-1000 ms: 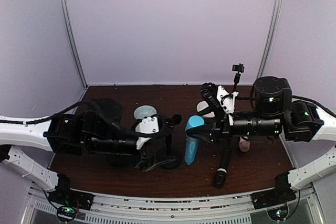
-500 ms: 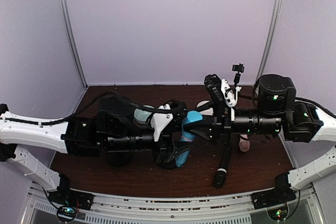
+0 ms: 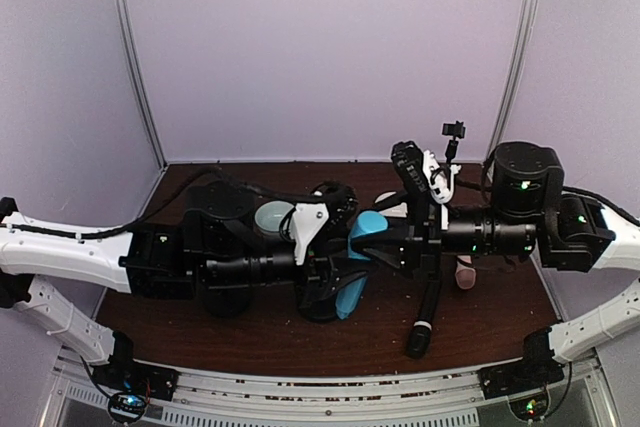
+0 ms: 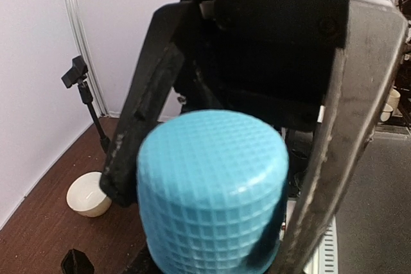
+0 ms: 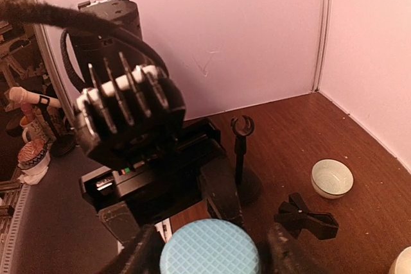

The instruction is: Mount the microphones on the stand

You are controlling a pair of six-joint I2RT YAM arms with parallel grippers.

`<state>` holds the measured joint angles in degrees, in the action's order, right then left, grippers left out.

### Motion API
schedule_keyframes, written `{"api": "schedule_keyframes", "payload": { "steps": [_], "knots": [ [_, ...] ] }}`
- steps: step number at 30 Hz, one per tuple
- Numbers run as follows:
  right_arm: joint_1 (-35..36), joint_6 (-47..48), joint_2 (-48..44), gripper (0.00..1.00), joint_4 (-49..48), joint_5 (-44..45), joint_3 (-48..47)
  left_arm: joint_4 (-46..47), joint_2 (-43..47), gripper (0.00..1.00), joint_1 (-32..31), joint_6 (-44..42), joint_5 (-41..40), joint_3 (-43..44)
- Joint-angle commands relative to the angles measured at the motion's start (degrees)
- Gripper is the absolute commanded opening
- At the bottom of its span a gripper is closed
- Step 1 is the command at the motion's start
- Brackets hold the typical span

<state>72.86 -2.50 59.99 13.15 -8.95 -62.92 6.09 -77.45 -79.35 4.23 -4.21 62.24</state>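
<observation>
Since a second ago the left arm has shifted a little further right and slightly up over the middle of the table (image 3: 490, 322). The left gripper (image 3: 343, 275) has narrowed from a wide spread onto the light blue microphone (image 3: 371, 230), which now leans with its head toward the right arm. From above, the right gripper (image 3: 388, 247) meets that head from the opposite side. The black microphone (image 3: 424, 315) lies flat near the front edge. The cream-beige microphone (image 3: 465, 273) shows only as a pale end beside the right arm. A pale blue bowl (image 3: 270, 215) and a white bowl (image 3: 388, 205) sit further back, and a thin stand (image 3: 452, 137) with a clip rises by the rear wall. In the left wrist view the ribbed blue head fills the middle. The right gripper faces the camera with a finger (image 4: 138, 139) down each side of the head; one lies against it and a dark sliver shows beside the other, so I cannot tell whether they press it. A fingertip (image 4: 260, 248) of the left gripper lies against the blue body lower down, pinching it. In the right wrist view the right gripper's own fingers (image 5: 138, 255) rise on either side of the blue head. Opposite, the left gripper reaches down behind the head. Beyond stand a short stand (image 5: 242, 126) with a ring clip, upright on a round base, a black cross-shaped piece (image 5: 307, 219) on the wood, and the pale blue bowl (image 5: 332, 178).
</observation>
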Motion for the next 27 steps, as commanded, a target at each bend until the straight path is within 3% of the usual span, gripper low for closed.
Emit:
{"api": "schedule_keyframes", "payload": {
  "steps": [1,3,6,10,17,21,27],
  "knots": [
    [0.2,-1.1,-4.1,0.73,-1.0,0.2,1.7,2.9,0.5,0.09,0.0,-0.2,0.1,1.0],
    [-0.1,-1.7,-7.6,0.83,-2.5,2.5,4.8,3.4,2.0,0.07,0.1,-0.3,0.2,0.4],
    [-1.0,-2.9,-12.2,0.89,-5.7,5.1,10.6,5.2,4.3,0.00,0.8,1.2,0.5,-0.9],
    [-1.8,-4.5,-12.8,0.85,-8.2,3.8,17.2,8.7,7.3,0.00,2.5,3.1,6.1,-2.5],
    [-1.8,-8.1,-8.5,0.80,-17.9,-8.0,21.9,12.1,10.7,0.00,5.7,4.9,20.1,-3.7],
    [-0.8,-9.5,-5.3,0.78,-22.8,-9.2,22.6,13.9,11.5,0.00,5.9,7.9,15.4,-4.2],
    [3.6,-6.2,0.2,0.78,-18.6,5.4,17.1,12.2,11.3,0.00,5.9,13.9,5.8,-3.7]
  ]
}}
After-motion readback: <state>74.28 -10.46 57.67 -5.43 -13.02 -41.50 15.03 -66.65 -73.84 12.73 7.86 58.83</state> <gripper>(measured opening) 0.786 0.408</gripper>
